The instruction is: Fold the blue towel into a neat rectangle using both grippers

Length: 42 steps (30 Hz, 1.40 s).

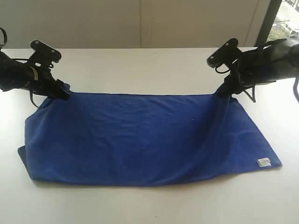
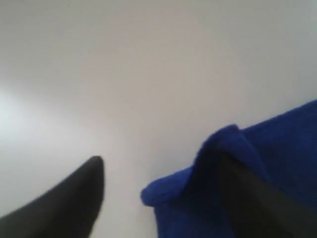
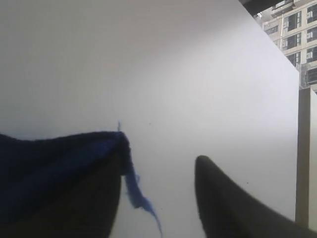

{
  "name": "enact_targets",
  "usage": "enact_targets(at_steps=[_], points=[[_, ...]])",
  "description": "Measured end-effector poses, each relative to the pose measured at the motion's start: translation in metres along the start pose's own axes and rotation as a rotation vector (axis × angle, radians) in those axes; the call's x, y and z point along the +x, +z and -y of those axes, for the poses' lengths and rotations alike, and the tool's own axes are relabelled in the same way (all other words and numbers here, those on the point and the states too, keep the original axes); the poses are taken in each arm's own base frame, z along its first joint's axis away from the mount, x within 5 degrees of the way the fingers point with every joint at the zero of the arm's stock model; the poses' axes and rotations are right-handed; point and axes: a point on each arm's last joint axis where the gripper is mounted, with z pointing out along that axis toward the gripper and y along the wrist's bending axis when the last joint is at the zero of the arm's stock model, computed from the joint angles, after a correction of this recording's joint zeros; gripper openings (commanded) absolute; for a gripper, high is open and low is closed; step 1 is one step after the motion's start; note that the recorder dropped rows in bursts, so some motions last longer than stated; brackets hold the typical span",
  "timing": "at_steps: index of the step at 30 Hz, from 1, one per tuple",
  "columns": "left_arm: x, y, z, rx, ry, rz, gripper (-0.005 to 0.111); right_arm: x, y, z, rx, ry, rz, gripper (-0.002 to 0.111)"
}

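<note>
Blue towel [image 1: 140, 140] lies folded over on white table [image 1: 140, 65], label [image 1: 264, 162] at near-right corner. L gripper [image 1: 63, 93] at far-left corner, R gripper [image 1: 223, 91] at far-right; both jaws apart, cloth draped over one finger each, not clamped.

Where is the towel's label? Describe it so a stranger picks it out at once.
Start at the white table, where the blue towel lies. Follow its near edge to the right-hand corner in the exterior view: the label is a small white tag there, the only pale patch on the blue cloth.
</note>
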Motion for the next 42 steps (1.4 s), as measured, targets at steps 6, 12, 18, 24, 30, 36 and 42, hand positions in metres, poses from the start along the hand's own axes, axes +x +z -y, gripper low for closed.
enact_targets(at_steps=[6,12,18,24,30,36,42], points=[[-0.016,-0.016,-0.013,-0.057,-0.004,-0.028,0.093,-0.003,-0.012,0.016,0.087,0.075,-0.011,0.068],[-0.036,-0.061,-0.032,-0.139,-0.046,-0.059,0.063,-0.022,-0.052,0.045,0.083,0.258,0.074,0.063],[-0.024,-0.082,-0.034,-0.158,-0.155,-0.251,0.012,-0.023,-0.078,0.053,-0.005,0.419,0.031,0.025],[-0.005,-0.088,-0.026,-0.116,-0.275,-0.461,0.0,-0.005,-0.088,0.046,-0.098,0.368,-0.193,0.0],[0.012,-0.087,-0.009,-0.021,-0.358,-0.527,0.0,0.022,-0.087,0.022,-0.208,0.332,-0.358,0.0],[0.035,-0.081,0.004,0.018,-0.347,-0.562,0.0,0.055,-0.085,-0.003,-0.279,0.323,-0.457,0.0],[0.047,-0.082,0.009,0.034,-0.321,-0.579,0.0,0.067,-0.087,-0.016,-0.348,0.328,-0.502,0.0]])
